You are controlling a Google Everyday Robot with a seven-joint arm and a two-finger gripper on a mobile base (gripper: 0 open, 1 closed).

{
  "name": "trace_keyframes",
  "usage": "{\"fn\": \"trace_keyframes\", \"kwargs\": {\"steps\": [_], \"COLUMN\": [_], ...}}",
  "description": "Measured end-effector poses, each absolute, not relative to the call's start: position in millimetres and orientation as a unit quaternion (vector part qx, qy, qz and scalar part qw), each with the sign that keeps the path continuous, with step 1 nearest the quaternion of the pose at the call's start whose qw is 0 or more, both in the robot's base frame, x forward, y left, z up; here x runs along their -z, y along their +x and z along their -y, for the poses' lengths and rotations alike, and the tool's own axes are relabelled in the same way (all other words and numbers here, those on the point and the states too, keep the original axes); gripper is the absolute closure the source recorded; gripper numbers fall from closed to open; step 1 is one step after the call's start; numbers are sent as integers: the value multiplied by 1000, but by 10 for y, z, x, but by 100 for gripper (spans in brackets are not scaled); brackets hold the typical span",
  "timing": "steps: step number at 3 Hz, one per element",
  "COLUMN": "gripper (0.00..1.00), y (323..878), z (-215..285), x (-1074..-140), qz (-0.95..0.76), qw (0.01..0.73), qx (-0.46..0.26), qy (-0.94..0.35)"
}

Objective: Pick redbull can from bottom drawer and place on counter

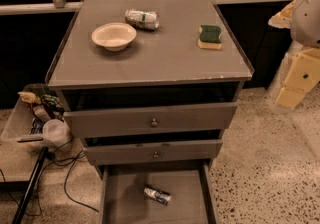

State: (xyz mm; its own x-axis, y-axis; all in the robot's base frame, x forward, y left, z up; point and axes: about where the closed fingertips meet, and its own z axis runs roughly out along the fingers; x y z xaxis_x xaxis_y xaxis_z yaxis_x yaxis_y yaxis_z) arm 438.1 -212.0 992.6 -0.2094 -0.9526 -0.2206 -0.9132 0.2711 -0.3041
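Centrally, a grey cabinet seen from above and in front. Its counter (165, 60) is a flat square top with a slightly raised rim, and pale chips show along the front edge near the front right corner.

A shallow cream bowl (114, 36) stands upright in the rear left part of the counter. Just beside it, toward the rear edge, a silver can with a green band (142, 19) lies on its side. A sponge (210, 36), green over yellow, lies near the right edge, well apart from both.

Below the top, two upper drawers (150, 120) with small round knobs stand partly pulled out. The bottom drawer (122, 193) is drawn out farthest, forward of the front edge. The redbull can (157, 195) lies on its side on the drawer floor, slightly right of the middle and angled, touching neither side wall.

The gripper (299, 80), part of a cream-coloured arm, hangs off the right edge, outside the front right corner and well apart from the redbull can. The claw is open.

A clear tub (25, 118) of odds and ends and loose cables (70, 178) lie off the left edge.
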Motion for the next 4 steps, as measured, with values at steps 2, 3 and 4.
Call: {"fn": "trace_keyframes", "kwargs": {"steps": [2, 3, 4], "gripper": [0, 0, 0], "y": [4319, 4198, 4100], "z": [2041, 1879, 1753], "x": [-9647, -9124, -8643], "qz": [-770, -757, -748], "qw": [189, 206, 229], "qx": [33, -13, -44], "qy": [-608, -620, -621]}}
